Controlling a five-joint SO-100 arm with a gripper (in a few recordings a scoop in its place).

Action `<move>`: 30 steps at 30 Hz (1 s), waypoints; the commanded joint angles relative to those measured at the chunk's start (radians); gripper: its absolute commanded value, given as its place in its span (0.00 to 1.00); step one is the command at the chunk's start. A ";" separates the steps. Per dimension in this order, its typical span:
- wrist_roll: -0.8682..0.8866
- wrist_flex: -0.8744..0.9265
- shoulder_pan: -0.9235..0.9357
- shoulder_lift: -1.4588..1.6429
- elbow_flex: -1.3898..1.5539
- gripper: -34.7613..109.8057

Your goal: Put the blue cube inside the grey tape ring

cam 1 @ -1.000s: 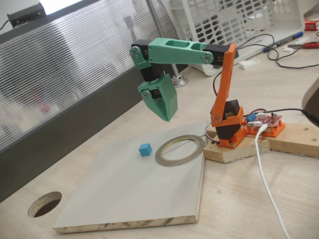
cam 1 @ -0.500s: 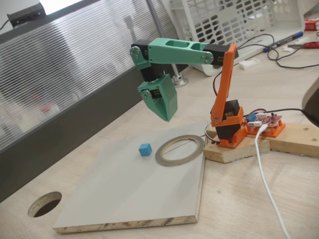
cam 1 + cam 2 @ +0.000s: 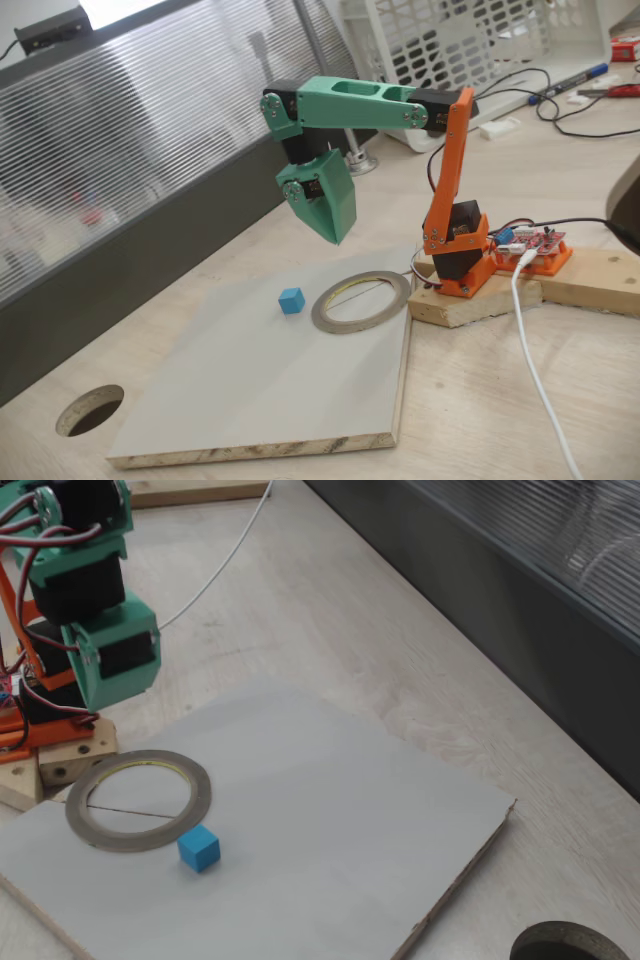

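Waiting above the board, the gripper is held with fingers together, empty.
The blue cube, judged light and rigid, is best pinched across opposite faces; the grey tape ring lies at its 3 o'clock.

We see the blue cube resting outside, just beside the flat grey tape ring.

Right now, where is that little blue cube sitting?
The blue cube lies on the grey board, just outside the grey tape ring, left of it in a fixed view and not inside it.
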 commanded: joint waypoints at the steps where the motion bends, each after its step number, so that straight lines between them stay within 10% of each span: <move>1: 0.009 -0.101 0.009 -0.114 -0.026 0.24; 16: 0.015 -0.479 0.014 -0.345 -0.080 0.24; 30: 0.015 -0.474 0.015 -0.535 -0.362 0.24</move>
